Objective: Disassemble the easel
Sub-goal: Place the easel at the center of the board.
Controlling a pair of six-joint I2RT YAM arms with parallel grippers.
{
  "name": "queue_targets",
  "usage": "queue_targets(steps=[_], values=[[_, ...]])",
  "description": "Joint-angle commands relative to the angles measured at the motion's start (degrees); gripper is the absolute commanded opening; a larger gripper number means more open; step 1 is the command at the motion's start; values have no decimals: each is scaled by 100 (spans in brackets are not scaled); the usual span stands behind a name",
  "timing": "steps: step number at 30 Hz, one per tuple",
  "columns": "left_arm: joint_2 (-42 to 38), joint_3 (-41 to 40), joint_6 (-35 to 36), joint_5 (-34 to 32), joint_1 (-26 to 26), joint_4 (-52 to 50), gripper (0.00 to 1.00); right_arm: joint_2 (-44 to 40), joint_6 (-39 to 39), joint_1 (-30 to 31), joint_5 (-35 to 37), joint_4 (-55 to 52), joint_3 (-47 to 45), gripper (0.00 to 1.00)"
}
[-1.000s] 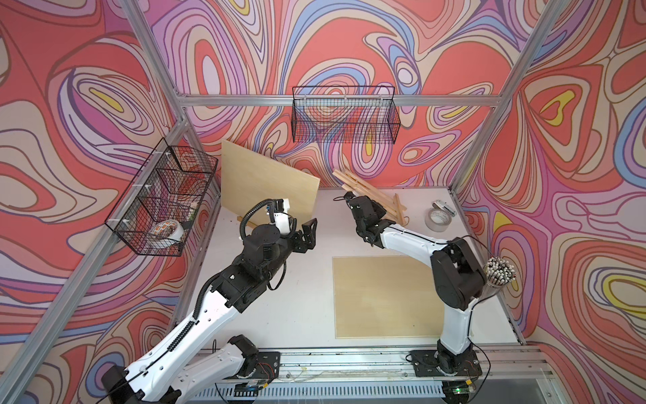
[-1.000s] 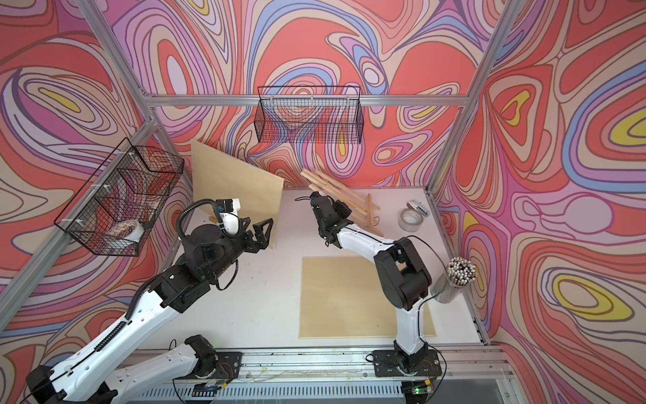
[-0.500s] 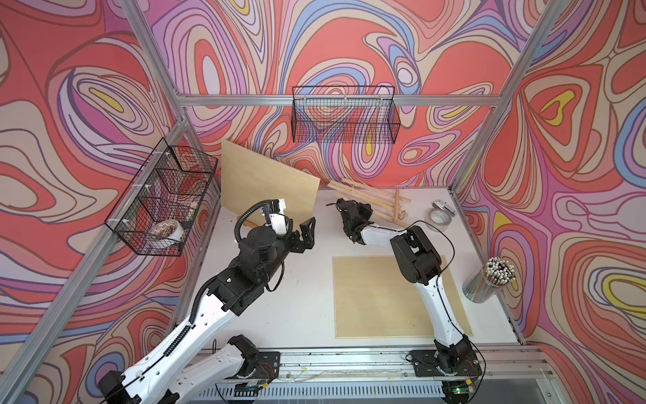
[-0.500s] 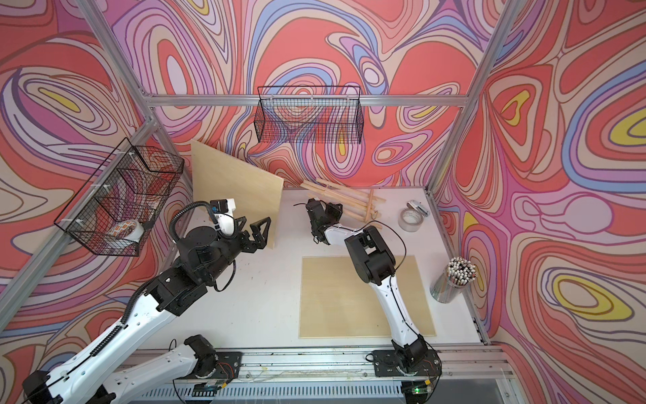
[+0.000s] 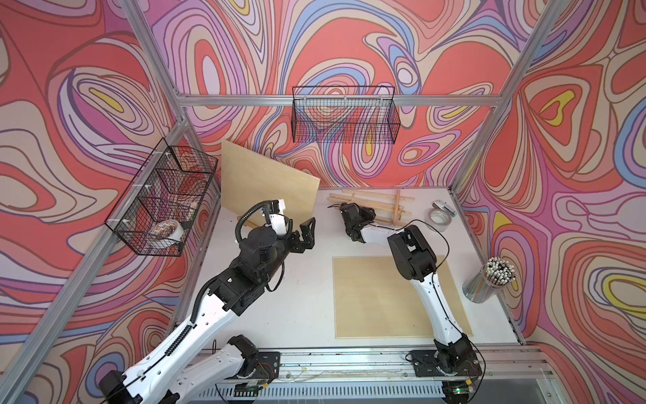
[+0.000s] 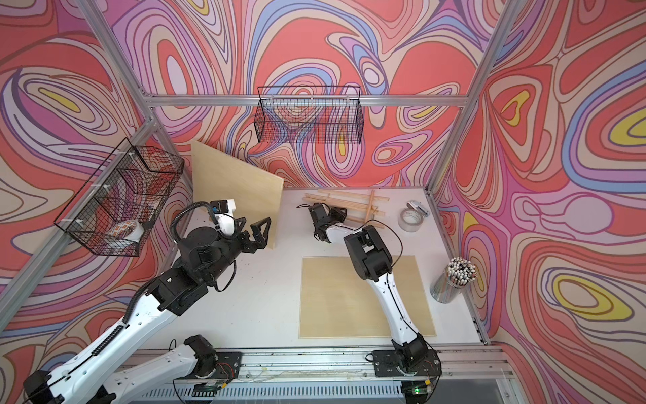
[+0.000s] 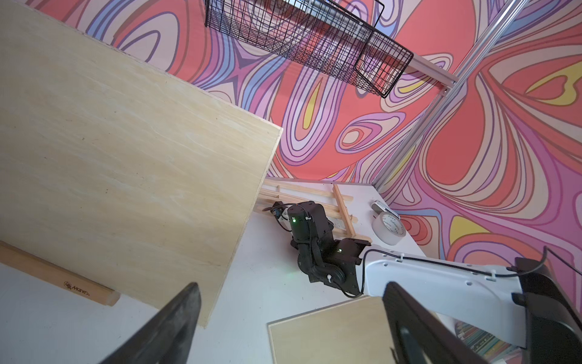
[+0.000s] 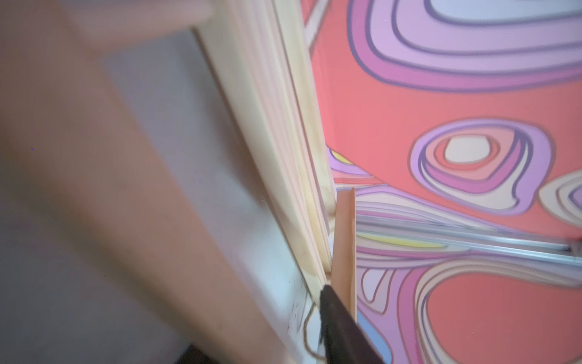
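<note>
Where the white tabletop point(image 5: 297, 300) meets the back wall, the easel point(image 5: 381, 204) lies flat, a folded frame of pale slats at upper centre-right in both top views. At the frame's left end sits the right pincer point(image 5: 367, 213), low, pointing into the slats. The right wrist view is blurred: one dark finger point(image 8: 340, 327) shows against a slat edge, the other is hidden. I cannot tell whether this pincer is clenched on the wood or let go. Left of centre hangs the left pincer point(image 5: 309, 233), jaws spread wide with nothing between them; the left wrist view shows the same gap. Just behind it a large wooden panel point(image 5: 269, 185) stands tilted toward the upper left, with a wooden strip point(image 7: 59, 280) showing at its lower edge. A second panel point(image 5: 384, 300) lies flat at centre-right, under the right arm. A tape roll point(image 5: 438, 220) lies right of the easel, apart from it. A clear cup of pencils point(image 5: 489, 283) stands at the right edge. One wire basket point(image 5: 344, 119) hangs on the back wall, a side basket point(image 5: 160, 203) on the left wall
</note>
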Motion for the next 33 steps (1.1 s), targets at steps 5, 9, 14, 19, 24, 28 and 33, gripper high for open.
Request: queue_targets(steps=[5,9,14,19,24,28,33], values=[[-11,-72,-49,-104,30,182,93,-501,1060,-24,-416,-456,-417,55],[-24,-82,-36,-139,30,188,93,-982,1637,-15,-655,-593,-787,58],[-74,-125,-6,-216,34,236,94,-1916,2554,-14,-1252,-560,-1469,61],[-93,-161,65,-387,30,240,98,-2602,3342,-8,-1851,-608,-1860,64],[-105,-128,156,-619,30,183,99,-3627,4136,-3,-2738,-146,-2521,68],[-224,-177,302,-942,30,195,100,-4770,4839,-7,-3938,748,-3431,72],[-346,-205,462,-1352,30,226,100,-5782,5658,-16,-5865,2213,-4577,78]])
